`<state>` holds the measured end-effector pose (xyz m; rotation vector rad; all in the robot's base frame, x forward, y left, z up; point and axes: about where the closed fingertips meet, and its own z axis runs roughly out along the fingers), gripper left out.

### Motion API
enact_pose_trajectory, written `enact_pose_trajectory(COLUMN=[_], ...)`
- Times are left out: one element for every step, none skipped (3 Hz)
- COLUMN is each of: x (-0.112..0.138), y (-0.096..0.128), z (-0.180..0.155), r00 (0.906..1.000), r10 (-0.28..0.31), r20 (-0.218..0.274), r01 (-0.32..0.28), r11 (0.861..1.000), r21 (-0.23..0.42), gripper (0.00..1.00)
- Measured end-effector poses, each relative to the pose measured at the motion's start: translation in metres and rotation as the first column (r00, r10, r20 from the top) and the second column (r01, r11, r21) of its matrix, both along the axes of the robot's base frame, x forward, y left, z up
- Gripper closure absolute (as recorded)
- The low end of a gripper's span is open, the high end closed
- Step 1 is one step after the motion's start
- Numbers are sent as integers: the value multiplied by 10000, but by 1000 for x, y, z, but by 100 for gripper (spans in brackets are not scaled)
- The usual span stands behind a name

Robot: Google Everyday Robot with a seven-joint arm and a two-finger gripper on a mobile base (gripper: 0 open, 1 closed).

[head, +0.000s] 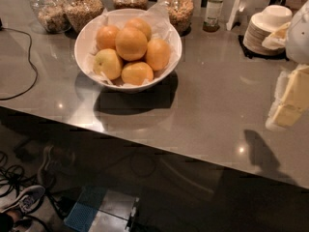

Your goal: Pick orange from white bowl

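Note:
The white bowl (80, 41), lined with crinkled white paper, stands on the grey counter at the back left and holds several fruits. The orange (131, 43), deep orange and the largest, sits on top in the middle of the pile. A paler yellowish fruit (107, 63) lies at the bowl's front left. My gripper (288, 104), pale yellow, hangs at the right edge of the view above the counter, far to the right of the bowl and touching nothing.
Glass jars (83, 7) of dry food stand behind the bowl, with a bottle (213, 8) beside them. A stack of small white dishes (264, 30) sits at the back right. A black cable (26, 62) lies at the left. The counter's front edge (145, 141) runs diagonally.

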<state>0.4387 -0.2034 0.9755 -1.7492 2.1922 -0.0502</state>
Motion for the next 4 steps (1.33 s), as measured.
enact_pose_trajectory(x=[7,21,36,55], y=[41,91,126,152], z=[-9,-22,-32,-36], r00=[9948,9846,9891,9947], r10=[1000,1733,1457,596], r20=[-179,-230,211,839], r01=[-983,-1688,-1472,-754], r11=[9921,9766,9766,9770], r21=[779,1336,1568,1993], gripper=[0,0,0,0])
